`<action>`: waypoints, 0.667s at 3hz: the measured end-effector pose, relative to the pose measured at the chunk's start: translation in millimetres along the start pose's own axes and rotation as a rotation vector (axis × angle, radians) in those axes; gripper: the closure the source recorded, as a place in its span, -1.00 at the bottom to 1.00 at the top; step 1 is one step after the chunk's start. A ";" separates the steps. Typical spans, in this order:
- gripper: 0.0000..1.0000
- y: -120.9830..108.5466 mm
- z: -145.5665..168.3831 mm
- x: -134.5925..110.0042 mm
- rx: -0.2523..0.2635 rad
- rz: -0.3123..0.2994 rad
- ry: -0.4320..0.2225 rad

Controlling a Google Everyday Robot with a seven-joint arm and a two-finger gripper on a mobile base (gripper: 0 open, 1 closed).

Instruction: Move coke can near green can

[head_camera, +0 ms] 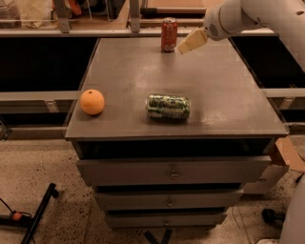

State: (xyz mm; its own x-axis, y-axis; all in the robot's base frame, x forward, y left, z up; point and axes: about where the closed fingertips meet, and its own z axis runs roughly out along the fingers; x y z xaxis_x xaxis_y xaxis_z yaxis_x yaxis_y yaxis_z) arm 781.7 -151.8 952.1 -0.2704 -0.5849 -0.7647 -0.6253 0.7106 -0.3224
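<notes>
- Camera view, whole scene: grey bench [228, 86] fills the middle of the frame, seen from the front and slightly above. Three drawers [174, 170] are stacked under its top, in the lower centre.
- Coke can [168, 34]: upright, upper centre of the frame, at the far edge of the bench top. Red body, silver top.
- Green can [167, 107]: lying on its side, centre of the frame, close to the near edge of the bench. Long axis runs left to right. Well apart from the coke can, with bare bench top between the two.
- Orange [92, 102]: left of the green can, near the left front corner of the bench. Not touching the green can.
- Pincer [190, 42]: upper centre-right, just right of the coke can and pointing down-left toward it. A narrow gap separates it from the can; no contact seen. It holds nothing. Spread or pressed together: cannot tell.
- Arm [257, 14]: white, enters from the upper right corner and ends in the pale beige pincer.
- Floor: speckled. Black bar [38, 212] lies at lower left; a cardboard piece [288, 155] sits at the right edge beside the bench.
</notes>
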 end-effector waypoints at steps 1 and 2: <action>-1.00 -7.2 14.7 -16.6 0.046 0.056 -0.054; -1.00 -7.1 14.8 -16.6 0.046 0.056 -0.054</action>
State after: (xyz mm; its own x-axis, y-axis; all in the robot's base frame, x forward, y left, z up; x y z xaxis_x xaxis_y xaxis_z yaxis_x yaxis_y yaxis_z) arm 801.5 -141.4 958.8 -0.2635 -0.5226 -0.8108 -0.5759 0.7595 -0.3024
